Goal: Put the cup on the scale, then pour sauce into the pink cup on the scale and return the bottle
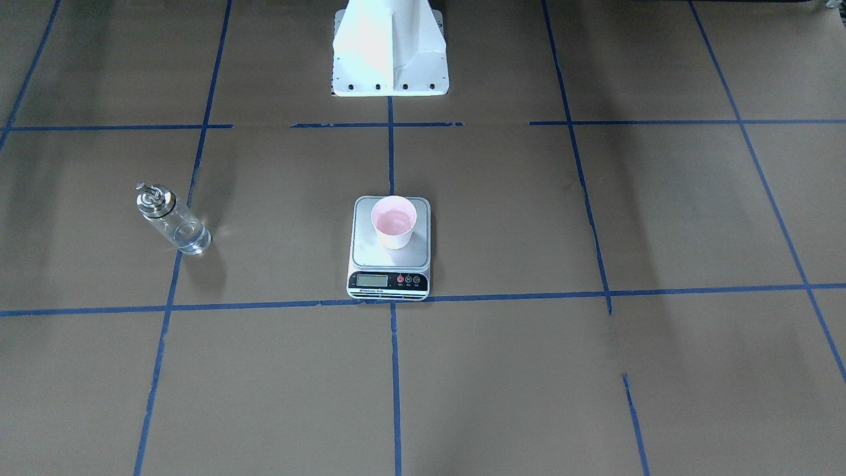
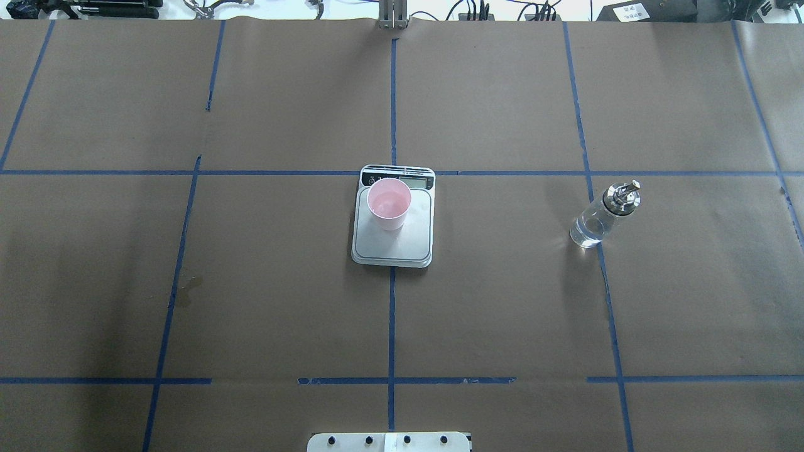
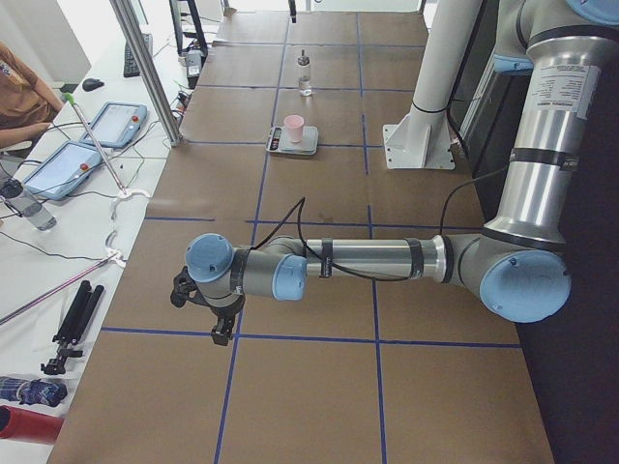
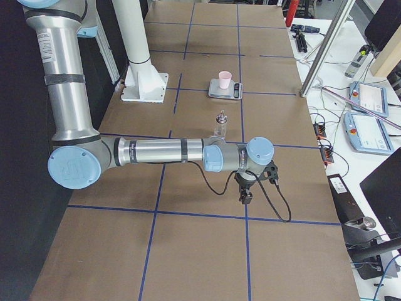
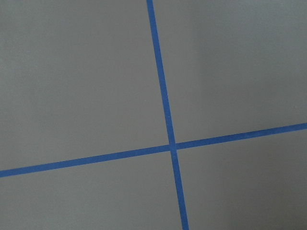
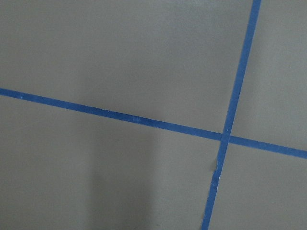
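Silver-grey scale [image 2: 393, 245] at table centre, black display strip at its 12 o'clock in the overhead view. Left gripper [image 3: 208, 307] and right gripper [image 4: 249, 187]: open or clenched, can't tell. Clear glass bottle [image 2: 597, 220], silver pourer, upright at the scale's 3 o'clock, well apart. Pale pink cup [image 2: 389, 203] upright on the platform, possibly liquid inside.
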### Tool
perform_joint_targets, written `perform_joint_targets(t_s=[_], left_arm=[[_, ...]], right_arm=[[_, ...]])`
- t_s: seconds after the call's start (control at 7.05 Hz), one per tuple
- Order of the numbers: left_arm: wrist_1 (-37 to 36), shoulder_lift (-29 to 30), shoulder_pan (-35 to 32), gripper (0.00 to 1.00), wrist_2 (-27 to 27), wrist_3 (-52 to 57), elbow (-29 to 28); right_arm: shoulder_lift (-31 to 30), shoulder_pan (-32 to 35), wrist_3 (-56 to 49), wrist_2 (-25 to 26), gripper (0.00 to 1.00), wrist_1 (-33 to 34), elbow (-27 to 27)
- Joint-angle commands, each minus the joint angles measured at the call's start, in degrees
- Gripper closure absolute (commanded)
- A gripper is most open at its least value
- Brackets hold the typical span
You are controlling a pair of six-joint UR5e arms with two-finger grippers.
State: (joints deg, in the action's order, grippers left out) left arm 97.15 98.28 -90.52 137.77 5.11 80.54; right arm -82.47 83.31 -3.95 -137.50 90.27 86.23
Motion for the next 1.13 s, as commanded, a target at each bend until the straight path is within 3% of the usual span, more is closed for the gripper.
perform_joint_targets(t_s=[0.0, 0.28, 0.57, 0.99], left_arm=[[-0.03, -1.50, -0.10, 0.00, 0.04, -0.02, 1.45], [-0.21, -3.70, -0.10, 0.00, 0.04, -0.02, 3.12], [-9.56, -3.53, 0.17, 0.00, -2.31, -0.10, 8.46], [-10.14, -4.32, 0.26, 0.00, -3.39, -0.02, 8.48]], right_arm=[[0.12, 1.15, -0.71, 1.62, 0.00, 1.05, 1.04], [0.20, 1.16, -0.01, 2.76, 0.00, 1.40, 1.13], [0.20, 1.16, 0.35, 4.17, 0.00, 1.49, 1.04], [-0.32, 0.98, 0.43, 6.44, 0.00, 1.05, 1.30]])
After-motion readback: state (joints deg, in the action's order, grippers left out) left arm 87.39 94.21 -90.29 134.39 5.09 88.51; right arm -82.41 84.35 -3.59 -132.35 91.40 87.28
